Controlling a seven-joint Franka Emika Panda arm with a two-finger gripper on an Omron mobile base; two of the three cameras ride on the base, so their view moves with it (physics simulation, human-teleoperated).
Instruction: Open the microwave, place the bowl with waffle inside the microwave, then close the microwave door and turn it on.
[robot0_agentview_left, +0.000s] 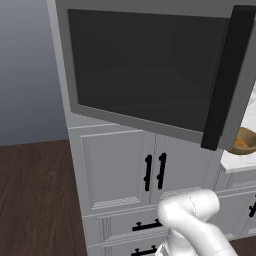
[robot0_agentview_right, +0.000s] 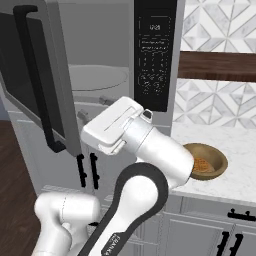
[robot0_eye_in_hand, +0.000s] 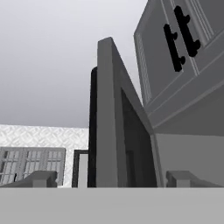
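Observation:
The microwave door (robot0_agentview_left: 145, 70) stands swung out to the left, its black handle bar (robot0_agentview_right: 35, 75) facing away from the pale cavity (robot0_agentview_right: 95, 50) and round turntable (robot0_agentview_right: 97, 77). The keypad strip (robot0_agentview_right: 154, 50) is at the cavity's right. My gripper (robot0_eye_in_hand: 112, 177) is open at the cavity's mouth, just right of the door's free edge (robot0_eye_in_hand: 107, 122), which rises beyond its spread fingertips (robot0_eye_in_hand: 41, 177). On the counter at the right sits the wooden bowl (robot0_agentview_right: 205, 161) holding the waffle (robot0_agentview_right: 201, 165), apart from the gripper. The bowl (robot0_agentview_left: 243, 142) also peeks out past the door.
Grey panelled cabinet doors (robot0_agentview_left: 120, 170) with small black handles sit below the microwave. The marble counter (robot0_agentview_right: 235, 165) runs right of it under a patterned backsplash (robot0_agentview_right: 215, 30). Dark wood floor (robot0_agentview_left: 35, 200) lies to the left. The open door juts into the space in front.

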